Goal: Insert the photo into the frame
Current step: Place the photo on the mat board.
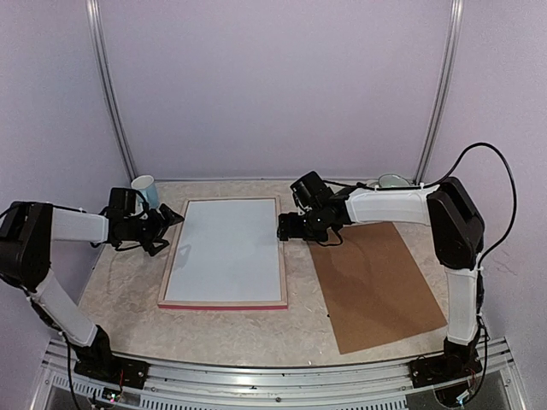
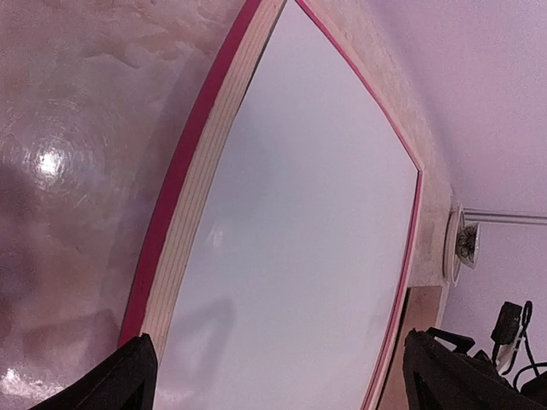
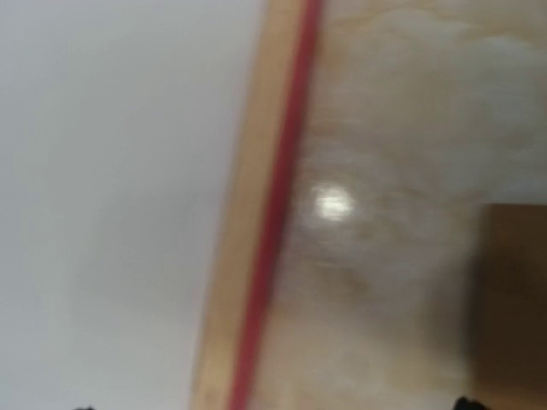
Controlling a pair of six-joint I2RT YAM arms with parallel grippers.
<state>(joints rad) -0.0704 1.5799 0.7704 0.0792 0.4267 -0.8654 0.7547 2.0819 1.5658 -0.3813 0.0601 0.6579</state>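
Note:
The frame (image 1: 284,256) lies flat left of the table's middle, pale wood back up, with pink edges showing. A plain white sheet (image 1: 226,248) fills its opening; no dark print shows, so I cannot tell if it is the photo's back. My left gripper (image 1: 167,224) is open just left of the frame's left rail. In the left wrist view the frame (image 2: 184,231) and white sheet (image 2: 316,239) lie between my wide-apart fingers (image 2: 128,380). My right gripper (image 1: 286,229) is open over the frame's right rail (image 3: 256,256), empty.
A brown backing board (image 1: 376,282) lies flat to the right of the frame; its corner shows in the right wrist view (image 3: 513,299). A pale blue cup (image 1: 145,190) stands at the back left. A round white object (image 1: 393,181) sits at the back right.

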